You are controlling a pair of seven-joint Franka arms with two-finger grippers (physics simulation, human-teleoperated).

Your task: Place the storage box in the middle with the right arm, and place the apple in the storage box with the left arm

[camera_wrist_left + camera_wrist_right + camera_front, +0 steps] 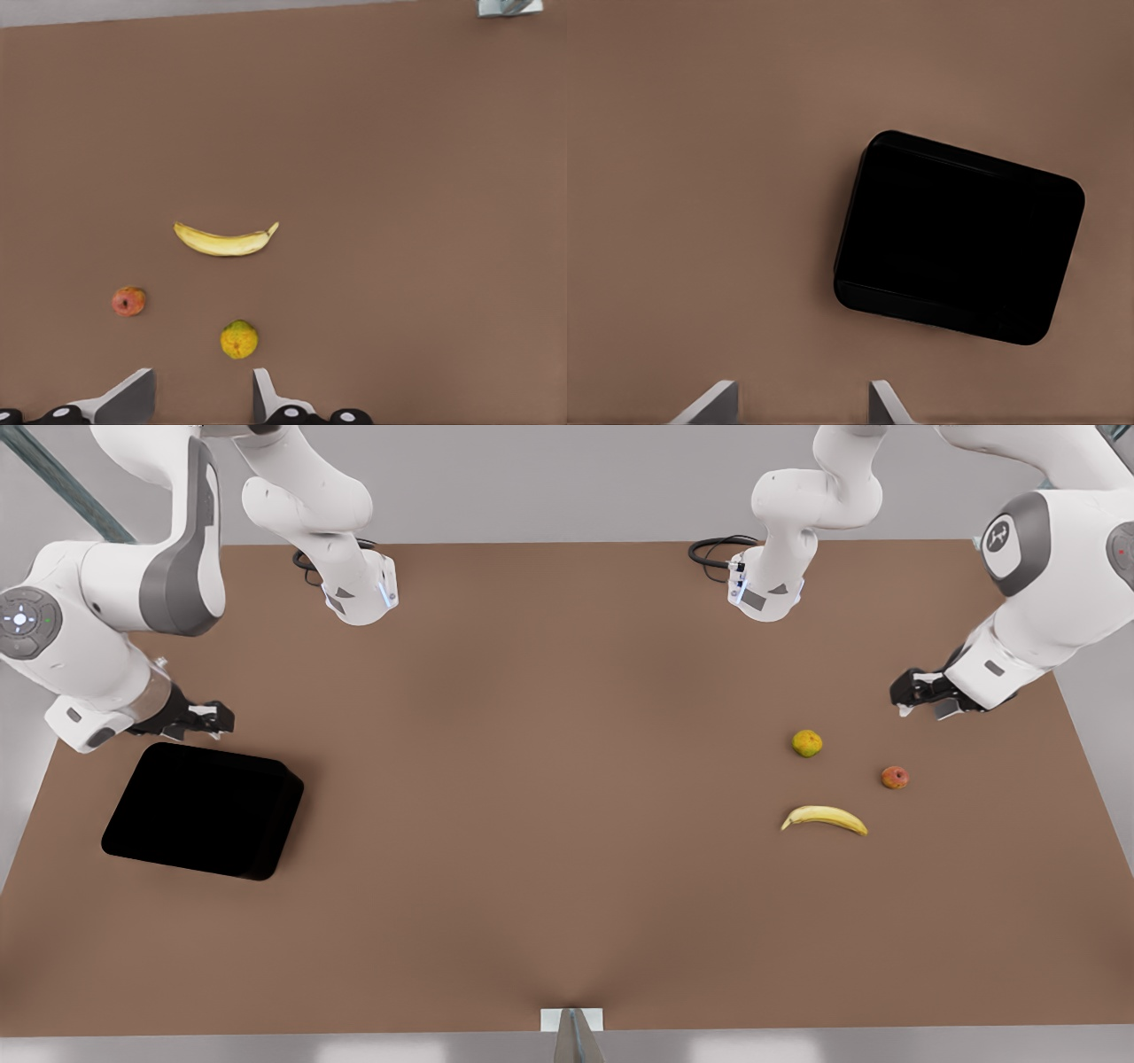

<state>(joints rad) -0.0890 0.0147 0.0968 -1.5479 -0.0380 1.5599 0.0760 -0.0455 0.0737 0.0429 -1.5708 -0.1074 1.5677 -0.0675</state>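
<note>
Hovering beside targets, nothing gripped.
We see right gripper (211, 717) spread, storage box (204, 810) just ahead; left gripper (921, 695) spread, apple (895, 778) ahead, off-center.

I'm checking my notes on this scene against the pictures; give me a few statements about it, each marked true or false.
1. The storage box sits at the table's middle. False: it lies near the front view's left edge.
2. The apple lies inside the storage box. False: it rests on the bare table, at the front view's right.
3. The banana lies apart from both round fruits. True.
4. The left gripper is shut on the yellow-green fruit. False: it is open and holds nothing, hovering near the fruits.
5. The right gripper is open, beside the storage box. True.
</note>
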